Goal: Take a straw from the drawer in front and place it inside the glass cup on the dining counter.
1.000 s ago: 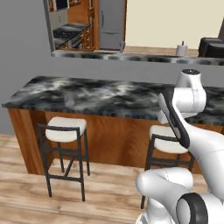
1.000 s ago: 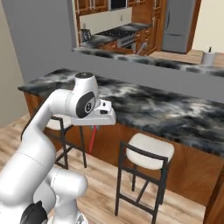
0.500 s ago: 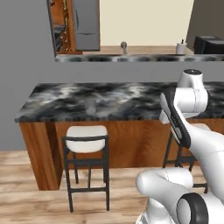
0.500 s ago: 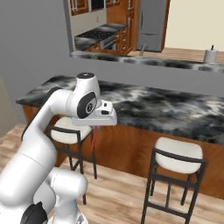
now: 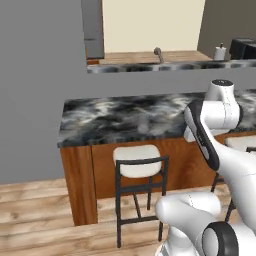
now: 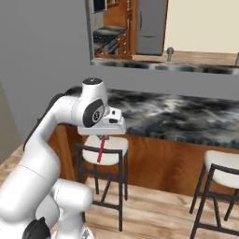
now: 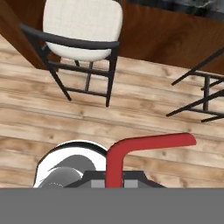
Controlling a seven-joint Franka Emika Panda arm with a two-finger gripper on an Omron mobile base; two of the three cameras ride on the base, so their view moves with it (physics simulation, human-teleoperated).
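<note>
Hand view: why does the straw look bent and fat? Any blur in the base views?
Hand view: the straw sits right at the lens, so perspective swells it and its bent end looms; floor and stool stay sharp. Right base view: straw thin, hanging under the gripper, crisp. Left base view: soft, low-detail render, flat lighting, no glare.

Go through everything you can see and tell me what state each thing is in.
Thin red bent straw: held, hanging down below the pincer.
Pincer: shut on the straw, above the floor.
Black-framed stool with cream seat: upright, tucked against the counter.
Marbled black-grey-white dining counter: glass cup too faint to confirm.
</note>
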